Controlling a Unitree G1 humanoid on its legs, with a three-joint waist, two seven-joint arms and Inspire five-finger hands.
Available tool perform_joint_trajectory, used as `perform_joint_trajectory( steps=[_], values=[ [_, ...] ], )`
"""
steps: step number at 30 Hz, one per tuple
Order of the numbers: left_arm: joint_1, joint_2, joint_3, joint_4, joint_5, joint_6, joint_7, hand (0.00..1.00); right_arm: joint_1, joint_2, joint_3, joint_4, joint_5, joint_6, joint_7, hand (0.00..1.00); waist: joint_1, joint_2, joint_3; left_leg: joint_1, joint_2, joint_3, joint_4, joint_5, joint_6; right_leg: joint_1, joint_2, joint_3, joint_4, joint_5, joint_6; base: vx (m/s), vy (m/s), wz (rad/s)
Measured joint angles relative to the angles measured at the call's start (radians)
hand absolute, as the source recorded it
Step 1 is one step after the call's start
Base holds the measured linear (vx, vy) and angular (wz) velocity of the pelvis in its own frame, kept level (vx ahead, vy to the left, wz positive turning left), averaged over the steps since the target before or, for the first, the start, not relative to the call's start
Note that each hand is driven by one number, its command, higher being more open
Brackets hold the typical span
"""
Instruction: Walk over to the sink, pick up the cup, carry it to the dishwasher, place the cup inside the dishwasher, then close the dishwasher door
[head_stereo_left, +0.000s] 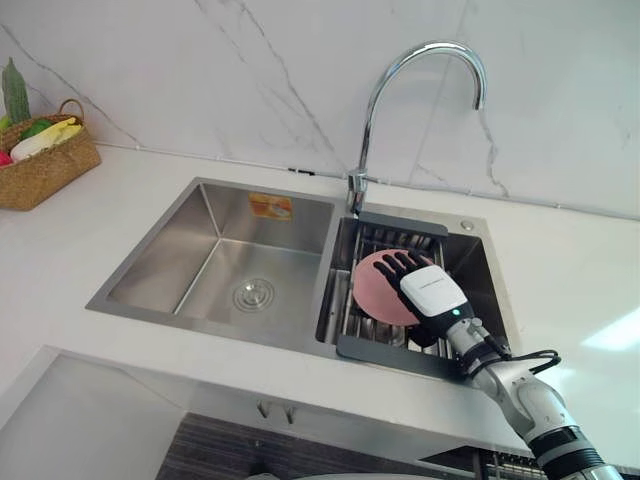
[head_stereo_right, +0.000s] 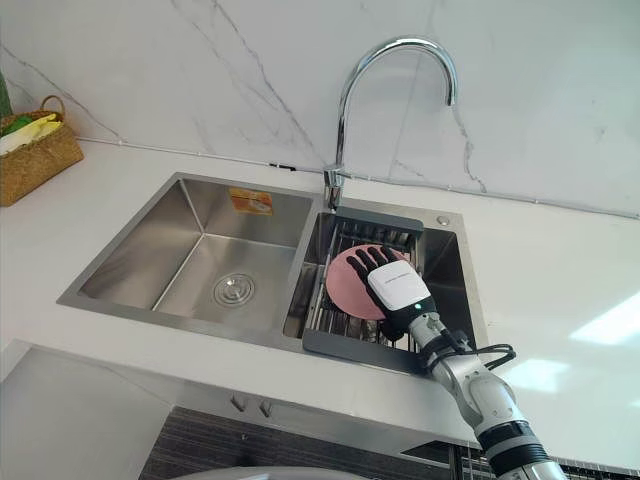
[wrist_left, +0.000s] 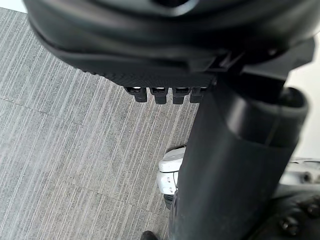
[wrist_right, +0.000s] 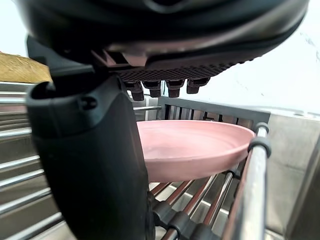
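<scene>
One pink dish (head_stereo_left: 372, 292), shallow, no cup in sight, sits tilted in the dark drying rack (head_stereo_left: 390, 356) that spans the R basin of the steel sink (head_stereo_left: 150, 314). R hand (head_stereo_left: 432, 292) is over the dish's R part, back up, fingers (wrist_right: 165, 88) straight & spread across it. The thumb (wrist_right: 95, 165) is down by the near rim. Nothing gripped; can't tell if the fingers actually touch the dish. L basin is bare steel w/ a round drain (head_stereo_left: 253, 294) & an orange sticker (head_stereo_left: 270, 206) on its back wall. Curved chrome faucet (head_stereo_left: 425, 46) stands behind the divider, spout out over the rack. White counter (head_stereo_left: 570, 290) all round, wicker basket (head_stereo_left: 45, 168) far L by the marble wall (head_stereo_left: 250, 70). L hand (wrist_left: 165, 60) hangs over grey striped floor (wrist_left: 75, 150), fingers relaxed, holding nothing.
</scene>
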Motion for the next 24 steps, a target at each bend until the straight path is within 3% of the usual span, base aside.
perform_joint_trajectory(
  steps=[10, 24],
  values=[
    [0.003, 0.0, 0.0, 0.002, 0.0, -0.011, 0.0, 1.0, 0.013, -0.001, -0.023, 0.002, -0.038, -0.048, -0.075, 1.0, 0.0, 0.0, 0.0, 0.0, 0.0, -0.001, 0.0, 0.0, 0.0, 0.0, 0.0, 0.0, 0.0, 0.0, 0.0, 0.0, 0.0, 0.0],
    [0.002, 0.002, -0.001, 0.01, 0.0, -0.011, -0.008, 1.0, -0.044, -0.01, 0.024, 0.062, -0.043, -0.017, -0.011, 1.0, 0.004, 0.002, -0.004, -0.002, 0.0, -0.013, 0.0, 0.003, -0.001, 0.003, 0.0, -0.009, 0.004, -0.004, 0.003, 0.0, 0.0, 0.01]
  ],
)
